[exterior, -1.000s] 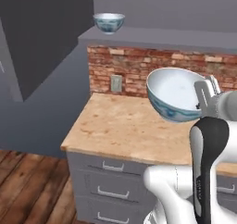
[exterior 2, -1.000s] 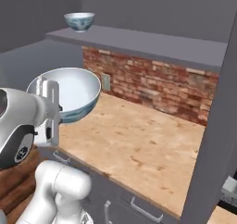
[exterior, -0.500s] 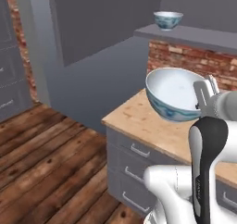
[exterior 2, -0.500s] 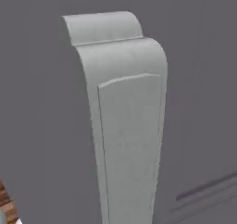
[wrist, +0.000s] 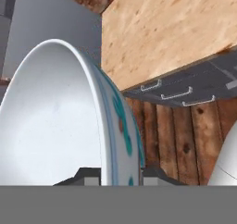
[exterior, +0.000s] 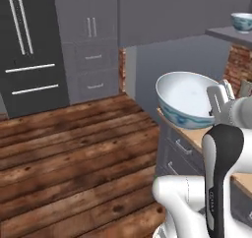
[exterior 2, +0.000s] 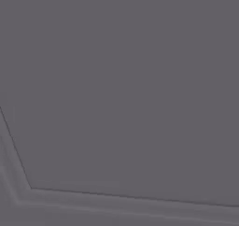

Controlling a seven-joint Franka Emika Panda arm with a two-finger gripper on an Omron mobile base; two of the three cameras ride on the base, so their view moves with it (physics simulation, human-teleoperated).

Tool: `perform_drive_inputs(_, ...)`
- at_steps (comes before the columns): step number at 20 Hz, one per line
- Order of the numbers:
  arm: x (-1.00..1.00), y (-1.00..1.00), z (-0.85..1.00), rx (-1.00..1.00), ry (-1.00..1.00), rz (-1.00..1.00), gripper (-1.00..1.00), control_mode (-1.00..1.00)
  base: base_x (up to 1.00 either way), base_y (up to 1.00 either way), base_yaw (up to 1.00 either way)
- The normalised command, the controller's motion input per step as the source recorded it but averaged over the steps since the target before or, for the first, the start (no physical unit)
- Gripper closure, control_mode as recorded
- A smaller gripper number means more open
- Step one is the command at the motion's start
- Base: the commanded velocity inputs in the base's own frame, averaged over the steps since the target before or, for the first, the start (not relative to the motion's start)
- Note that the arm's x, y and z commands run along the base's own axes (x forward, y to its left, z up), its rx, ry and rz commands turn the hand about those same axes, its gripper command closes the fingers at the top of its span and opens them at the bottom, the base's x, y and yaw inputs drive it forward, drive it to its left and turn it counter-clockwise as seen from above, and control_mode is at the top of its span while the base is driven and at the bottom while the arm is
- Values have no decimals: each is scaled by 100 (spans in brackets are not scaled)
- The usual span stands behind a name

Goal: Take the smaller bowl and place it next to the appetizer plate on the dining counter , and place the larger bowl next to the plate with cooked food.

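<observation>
My gripper (exterior: 220, 100) is shut on the rim of the larger bowl (exterior: 189, 97), a deep white bowl with a blue-green pattern, held up in the air and tilted over the counter's edge. In the hand view the larger bowl (wrist: 51, 121) stands on edge, its rim between my gripper (wrist: 121, 177) fingertips. The smaller bowl (exterior: 241, 20) sits on a high grey shelf at the far right. The dining counter and both plates are out of view.
A light wood counter (wrist: 171, 28) with grey drawers (wrist: 185, 86) lies below the hand, backed by a brick wall (exterior: 240, 65). A wooden floor (exterior: 74, 153) stretches left toward a black fridge (exterior: 27, 50) and grey cabinets (exterior: 91, 45). A grey panel (exterior 2: 119, 103) stands close in the right base view.
The whole scene has swung as the base turns: counter and shelf have slid to the right, floor and fridge have come into view. The bowl stays in my gripper.
</observation>
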Motion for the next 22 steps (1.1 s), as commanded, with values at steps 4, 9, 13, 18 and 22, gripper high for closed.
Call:
perform_drive_inputs(4,0,0,0,0,0,0,100,100,15,20,88)
perform_drive_inputs(9,0,0,0,0,0,0,100,100,63,6,70)
perform_drive_inputs(13,0,0,0,0,0,0,100,100,100,7,53)
perform_drive_inputs(18,0,0,0,0,0,0,100,100,100,6,40)
perform_drive_inputs(22,0,0,0,0,0,0,100,100,64,44,41)
